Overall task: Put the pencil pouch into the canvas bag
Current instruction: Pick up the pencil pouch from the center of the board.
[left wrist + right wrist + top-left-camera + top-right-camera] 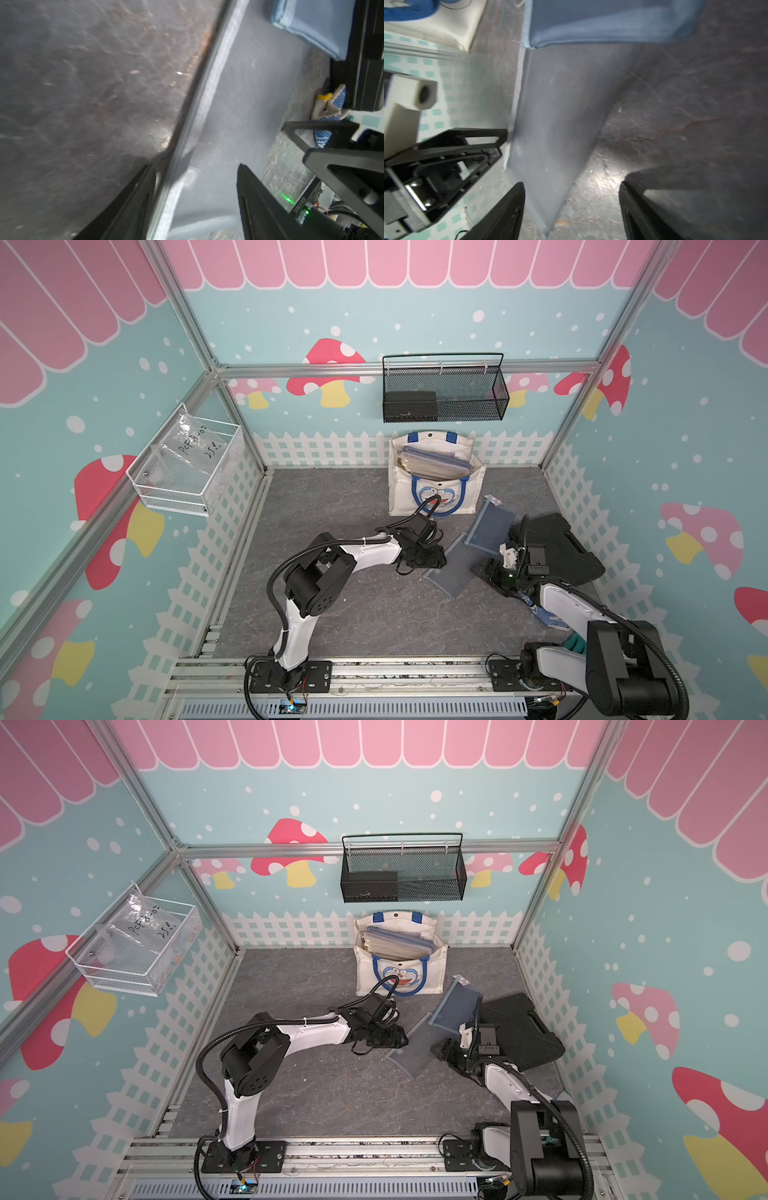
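Observation:
The grey mesh pencil pouch (455, 570) (411, 1052) lies flat on the dark floor in both top views, between my two grippers. My left gripper (441, 558) (402, 1038) is at its left edge. In the left wrist view it (195, 166) stands open, its jaws either side of the pouch's (239, 104) zipper edge. My right gripper (490, 570) (441, 1050) is at the pouch's right side. It (571, 182) is open, with a corner of the pouch (556, 114) between the jaws. The canvas bag (436, 506) (401, 988) stands upright behind, open, with several flat pouches inside.
A blue pouch (492, 524) (457, 1004) overlaps the grey pouch's far end and leans on a black case (557, 547) at the right. A blue-and-white glove (544, 614) lies under my right arm. A black mesh basket (444, 393) hangs on the back wall and a white wire basket (187, 472) on the left wall.

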You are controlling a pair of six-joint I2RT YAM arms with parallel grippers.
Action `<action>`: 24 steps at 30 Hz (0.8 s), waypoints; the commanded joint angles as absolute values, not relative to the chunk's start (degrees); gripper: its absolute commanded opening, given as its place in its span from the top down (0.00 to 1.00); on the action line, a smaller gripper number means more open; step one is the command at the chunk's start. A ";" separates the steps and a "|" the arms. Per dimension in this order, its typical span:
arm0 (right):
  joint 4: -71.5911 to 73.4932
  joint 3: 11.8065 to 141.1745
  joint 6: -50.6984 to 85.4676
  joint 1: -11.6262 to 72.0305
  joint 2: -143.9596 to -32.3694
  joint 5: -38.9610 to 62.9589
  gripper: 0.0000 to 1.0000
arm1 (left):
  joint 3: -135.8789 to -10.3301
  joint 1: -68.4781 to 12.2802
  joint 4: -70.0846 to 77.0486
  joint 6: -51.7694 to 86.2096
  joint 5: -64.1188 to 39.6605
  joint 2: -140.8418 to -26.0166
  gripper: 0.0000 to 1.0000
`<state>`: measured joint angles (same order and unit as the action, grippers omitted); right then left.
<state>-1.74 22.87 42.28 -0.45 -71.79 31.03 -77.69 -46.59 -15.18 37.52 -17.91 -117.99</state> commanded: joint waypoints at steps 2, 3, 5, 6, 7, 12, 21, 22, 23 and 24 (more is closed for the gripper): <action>3.90 21.79 42.71 -0.62 -76.34 32.01 0.27 | -76.90 -48.15 -14.18 38.58 -19.97 -119.44 0.38; 4.98 21.74 42.80 -0.66 -76.91 32.16 0.27 | -76.32 -48.31 -13.66 38.91 -20.41 -119.29 0.38; 6.76 21.97 42.89 -0.63 -78.22 32.91 0.27 | -74.26 -48.50 -11.50 40.20 -21.88 -118.60 0.40; 7.35 22.13 42.89 -0.62 -78.68 33.19 0.28 | -73.36 -48.56 -10.72 40.71 -22.33 -118.18 0.41; 7.99 22.21 42.98 -0.62 -79.13 33.60 0.29 | -72.35 -48.67 -9.85 41.17 -22.87 -117.71 0.41; 12.06 20.65 43.85 -0.58 -78.82 35.45 0.34 | -68.34 -48.96 -5.45 43.30 -25.98 -116.28 0.48; 15.60 18.55 44.04 -0.35 -78.10 38.36 0.54 | -65.33 -49.96 0.63 45.85 -29.45 -115.81 0.55; 15.65 18.53 44.03 -0.30 -77.58 38.60 0.60 | -65.04 -49.92 1.07 46.09 -29.44 -115.58 0.56; 15.58 18.44 43.95 -0.26 -77.09 38.71 0.64 | -64.74 -49.92 1.38 46.34 -29.62 -115.40 0.57; 15.57 18.41 43.79 -0.27 -76.53 38.95 0.68 | -64.59 -49.92 1.67 46.44 -29.91 -115.20 0.58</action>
